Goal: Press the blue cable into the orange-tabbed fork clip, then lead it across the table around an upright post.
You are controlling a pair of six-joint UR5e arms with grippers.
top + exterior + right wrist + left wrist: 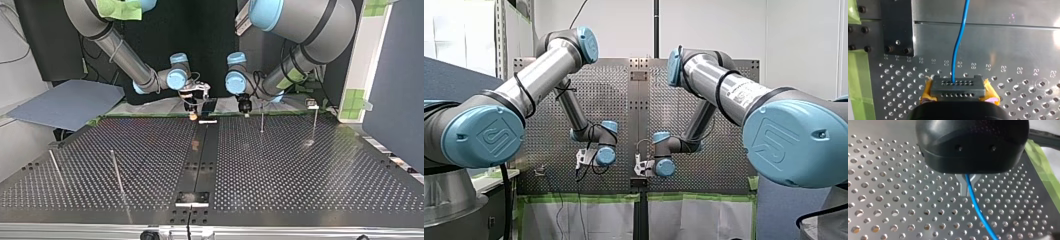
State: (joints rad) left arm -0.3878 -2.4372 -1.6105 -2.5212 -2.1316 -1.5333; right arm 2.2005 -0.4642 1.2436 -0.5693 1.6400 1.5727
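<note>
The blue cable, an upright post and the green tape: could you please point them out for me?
blue cable [957,47], right wrist view, middle of its visible run.
upright post [261,118], top view, middle of its shaft.
green tape [858,82], right wrist view, middle of the strip.

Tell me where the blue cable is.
In the right wrist view, the blue cable runs ahead from my right gripper, between numbers 30 and 29 on the table.
</note>
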